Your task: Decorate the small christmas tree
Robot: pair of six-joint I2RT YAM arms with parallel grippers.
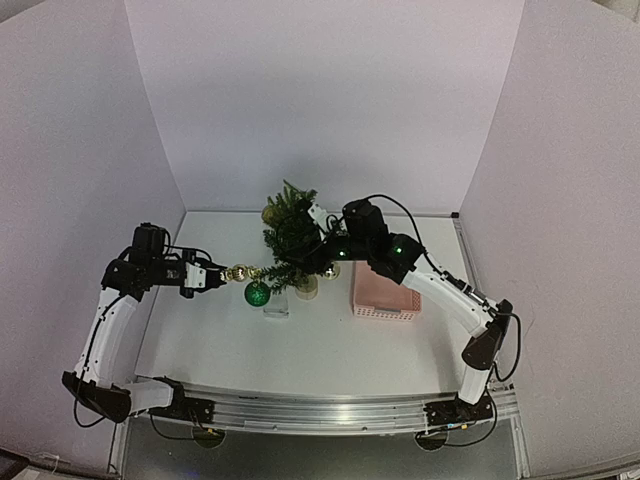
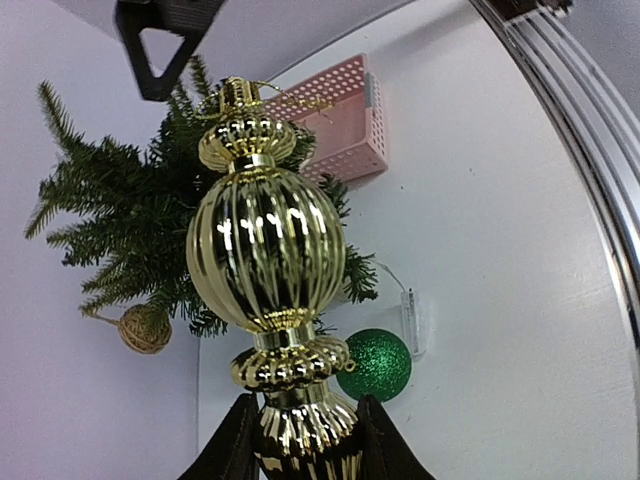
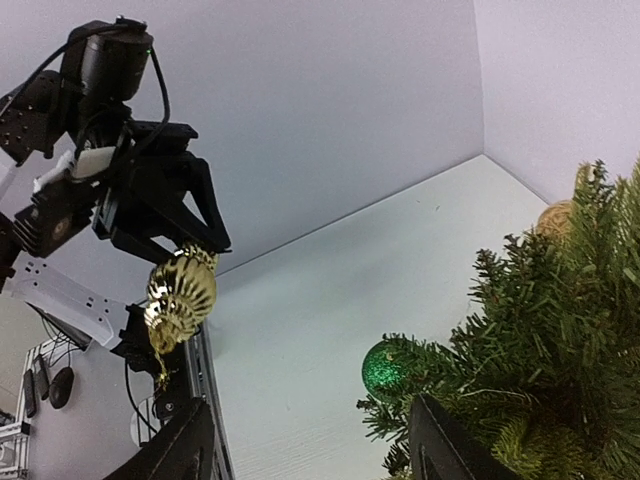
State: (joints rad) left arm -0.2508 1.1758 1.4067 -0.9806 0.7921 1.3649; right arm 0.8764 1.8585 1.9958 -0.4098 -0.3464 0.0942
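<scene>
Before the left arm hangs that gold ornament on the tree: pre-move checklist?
1. Grip: ok. The left gripper clamps the gold ornament by its lower end.
2. Aim: ok. The ornament's top faces the tree.
3. Hanging string spread open: cannot tell.
4. Right gripper steadying the tree: cannot tell. Its jaws are open beside the branches.
5. Green ball clear of the ornament: ok, they are apart.

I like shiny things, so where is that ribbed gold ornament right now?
The gold ornament is clamped in the left gripper, at the left side of the small christmas tree in the top view, with the green glitter ball close by.
</scene>
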